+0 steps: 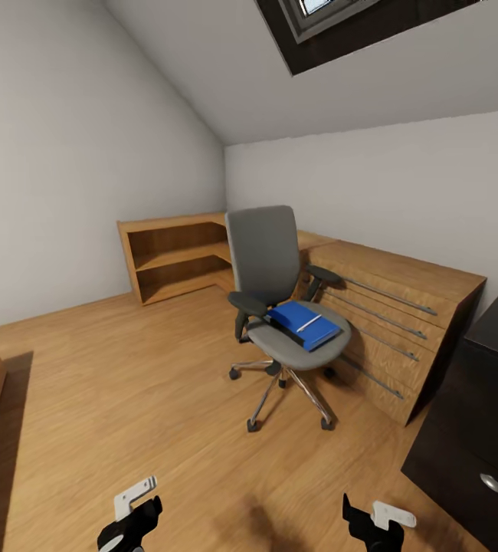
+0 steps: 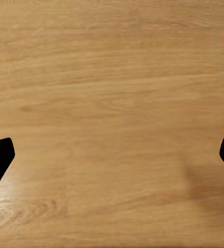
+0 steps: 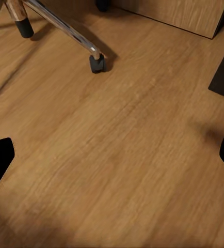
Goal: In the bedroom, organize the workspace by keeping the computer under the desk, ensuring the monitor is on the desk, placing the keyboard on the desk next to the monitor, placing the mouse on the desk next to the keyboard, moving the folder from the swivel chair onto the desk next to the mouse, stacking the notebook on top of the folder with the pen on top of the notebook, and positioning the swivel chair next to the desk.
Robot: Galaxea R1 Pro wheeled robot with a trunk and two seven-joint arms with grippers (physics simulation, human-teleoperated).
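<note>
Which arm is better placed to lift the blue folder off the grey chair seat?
Right, marginally. The flat blue folder lies right of centre, nearer the right gripper than the left gripper; both are open, empty and far away.

No legible text, brand, no. or sign anywhere. Small pale strip on blue folder (image 1: 305, 323) atop swivel chair (image 1: 280, 307) seat too small to read, can't tell if label. Drawer fronts, walls and floor unmarked.
</note>
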